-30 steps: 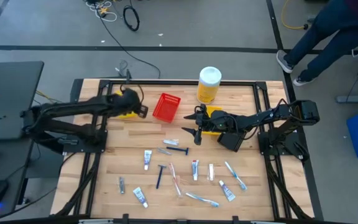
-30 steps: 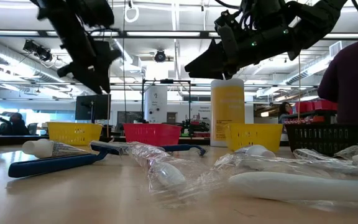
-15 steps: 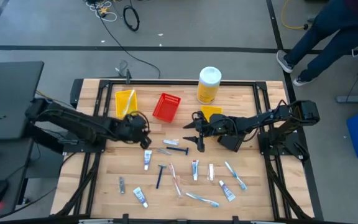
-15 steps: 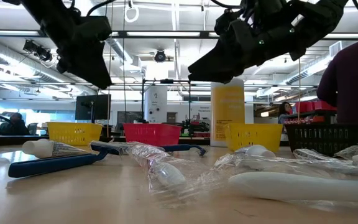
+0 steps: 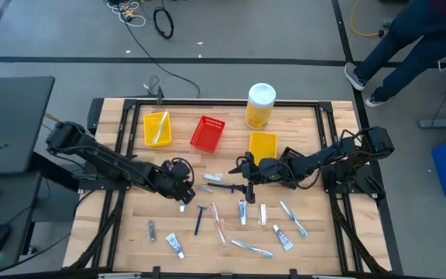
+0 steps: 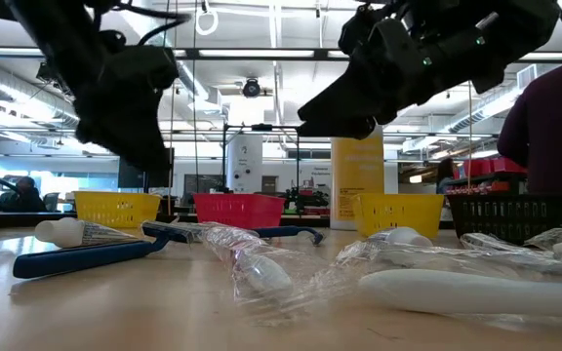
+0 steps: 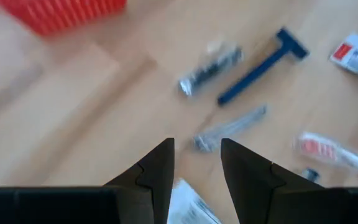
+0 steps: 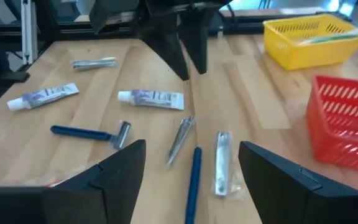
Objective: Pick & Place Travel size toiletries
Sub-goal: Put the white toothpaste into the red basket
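The left gripper (image 5: 183, 189) is hovering half open and empty over a white toothpaste tube (image 5: 183, 203). The right gripper (image 5: 247, 184) is hanging wide open, seemingly empty, near the dark blue plastic razor (image 5: 220, 187) on the wooden table (image 5: 130, 225).

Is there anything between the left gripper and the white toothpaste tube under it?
Nothing visible. The left gripper hovers directly above the toothpaste tube with its jaws open, and only air lies between them. A slim wrapped item lies nearby, apart from the tube.
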Controlling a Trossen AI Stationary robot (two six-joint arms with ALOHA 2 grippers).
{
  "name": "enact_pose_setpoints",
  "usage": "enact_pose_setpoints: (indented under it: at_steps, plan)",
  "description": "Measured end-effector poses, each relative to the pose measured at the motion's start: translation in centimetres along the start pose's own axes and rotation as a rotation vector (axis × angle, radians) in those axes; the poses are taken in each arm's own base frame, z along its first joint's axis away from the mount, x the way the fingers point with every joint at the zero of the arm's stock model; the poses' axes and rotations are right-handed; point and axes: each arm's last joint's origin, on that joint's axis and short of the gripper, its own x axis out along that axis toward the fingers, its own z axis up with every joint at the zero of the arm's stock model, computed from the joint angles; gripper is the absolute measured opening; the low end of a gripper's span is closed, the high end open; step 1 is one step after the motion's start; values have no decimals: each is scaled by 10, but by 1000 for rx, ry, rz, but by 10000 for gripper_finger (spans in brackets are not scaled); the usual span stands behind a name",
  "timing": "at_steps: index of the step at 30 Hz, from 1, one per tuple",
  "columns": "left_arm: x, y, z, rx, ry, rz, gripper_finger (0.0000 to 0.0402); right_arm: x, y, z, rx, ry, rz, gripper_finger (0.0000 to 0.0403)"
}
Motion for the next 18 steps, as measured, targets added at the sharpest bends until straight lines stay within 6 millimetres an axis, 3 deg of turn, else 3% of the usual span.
enact_pose_setpoints:
  at_steps: [9,18]
  plan:
    - [13,-7,-31,-256,105,73,139,9,2,-13,20,41,2,255]
    - [6,-13,-40,-354,121,61,139,9,2,-11,21,28,4,262]
